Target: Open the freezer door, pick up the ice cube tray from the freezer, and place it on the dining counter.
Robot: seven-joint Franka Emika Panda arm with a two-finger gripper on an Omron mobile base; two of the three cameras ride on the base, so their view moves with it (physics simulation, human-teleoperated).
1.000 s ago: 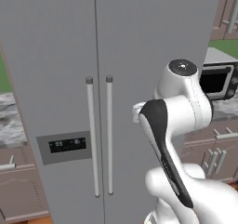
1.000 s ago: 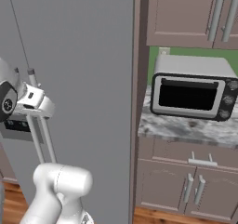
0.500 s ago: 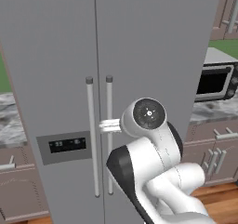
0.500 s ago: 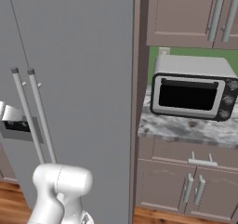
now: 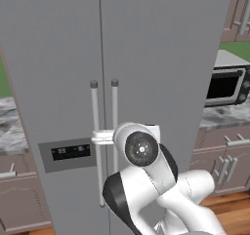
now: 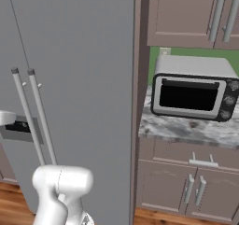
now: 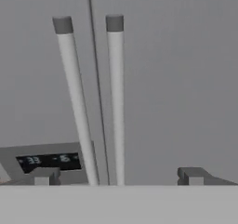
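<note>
Here the two-finger dark-tipped gripper (image 7: 116, 176) stands released, its tips spread wide, near the two long vertical grey bar handles. The tall matte-grey freezer door (image 5: 53, 83) with dark display panel (image 5: 72, 151), left, is closed

handles: two long vertical grey bar handles (image 7: 79, 102), centre frame
panel: dark dispenser display panel (image 7: 49, 161), lower left
gripper (image 7: 117, 175): jaws wide apart, bottom edge
</note>
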